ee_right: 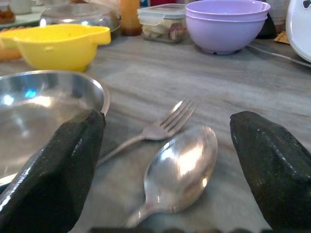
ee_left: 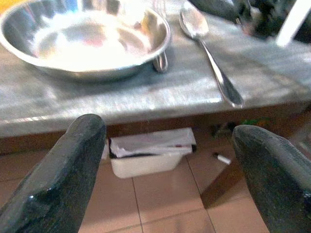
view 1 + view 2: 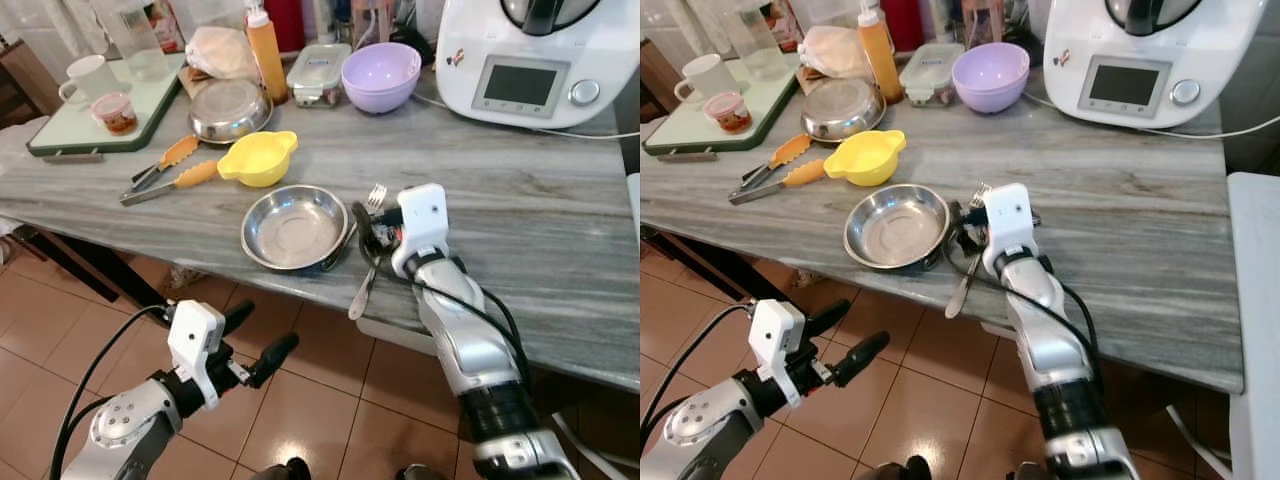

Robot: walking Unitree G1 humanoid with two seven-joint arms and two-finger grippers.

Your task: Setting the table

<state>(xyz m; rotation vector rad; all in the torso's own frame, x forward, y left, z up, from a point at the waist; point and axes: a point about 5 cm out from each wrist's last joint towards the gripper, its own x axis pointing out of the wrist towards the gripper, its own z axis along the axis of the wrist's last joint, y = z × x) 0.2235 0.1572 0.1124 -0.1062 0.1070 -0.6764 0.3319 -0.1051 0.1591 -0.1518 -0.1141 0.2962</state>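
Right gripper (image 1: pixel 165 165) fingers apart over spoon (image 1: pixel 180 167), fork (image 1: pixel 163 127) beside steel plate (image 3: pixel 295 228). Left gripper (image 3: pixel 258 340) apart, in front of counter (image 3: pixel 520 215) edge (no legible writing anywhere).

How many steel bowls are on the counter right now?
2. One steel bowl sits near the counter's front edge, beside the fork and spoon. The other is farther back, next to the green tray. Clutter behind could hide more.
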